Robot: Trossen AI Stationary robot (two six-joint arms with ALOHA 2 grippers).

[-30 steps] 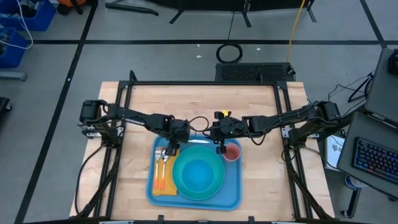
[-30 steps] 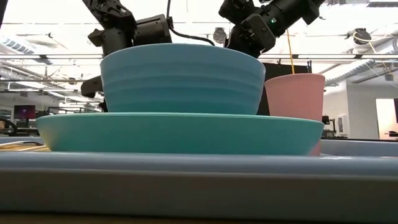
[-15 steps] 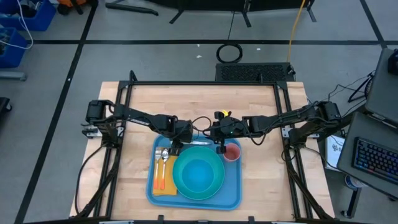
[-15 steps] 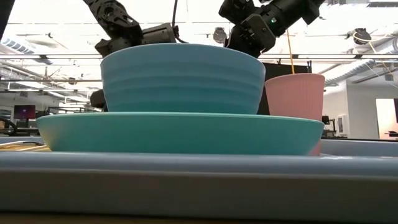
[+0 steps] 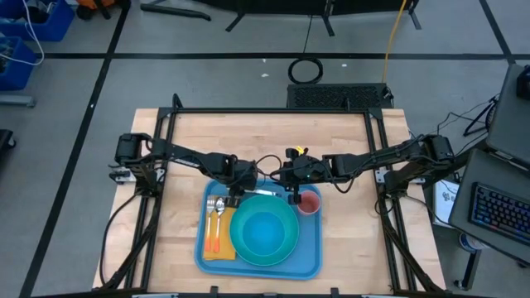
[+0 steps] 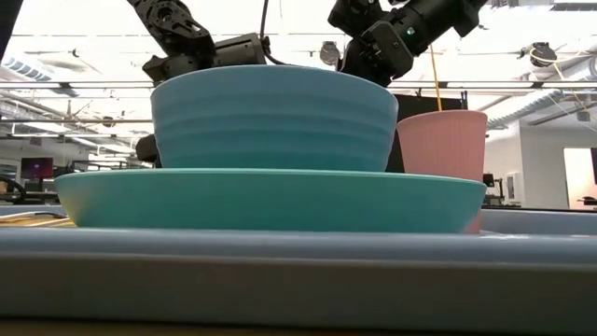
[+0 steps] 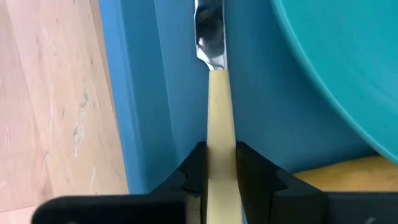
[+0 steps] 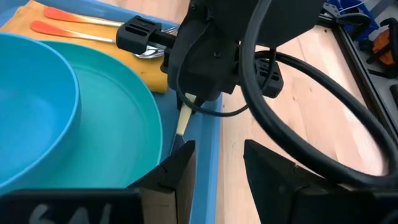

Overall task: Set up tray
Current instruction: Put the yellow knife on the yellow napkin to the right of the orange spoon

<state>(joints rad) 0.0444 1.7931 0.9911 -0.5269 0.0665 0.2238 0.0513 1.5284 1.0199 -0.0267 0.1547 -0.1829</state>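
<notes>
Squarely on the pale wooden bench (image 5: 348, 149), toward its near edge: large flat medium-blue plastic tray (image 5: 310, 252) with rounded corners and a raised rim. Already loaded with a round turquoise plate (image 5: 239, 253), a deeper blue bowl (image 5: 265, 232) stacked on it, an orange rectangular napkin (image 5: 220, 249) beside the plate carrying an orange-handled fork and spoon (image 5: 214, 225), and a pink ribbed cup (image 5: 309, 203) in the far right corner.

Just changed — left hand went a little way straight down over the last second and has just closed; still moving slowly. Left hand clenched on the cream handle of a silver-bladed table knife (image 7: 217, 106), blade pointing ahead along the strip of tray floor between the rim and the plate's edge. Unclear whether the blade is resting on the tray floor.

Right hand (image 5: 291, 192) unchanged throughout — over the tray's far edge just beside the cup, fingers apart, holding nothing.

Probable meaning for the task: knife just grasped from the tray, lifting it away comes next. Main risk, as a guess: handle catching on the rim or plate edge on lifting.
</notes>
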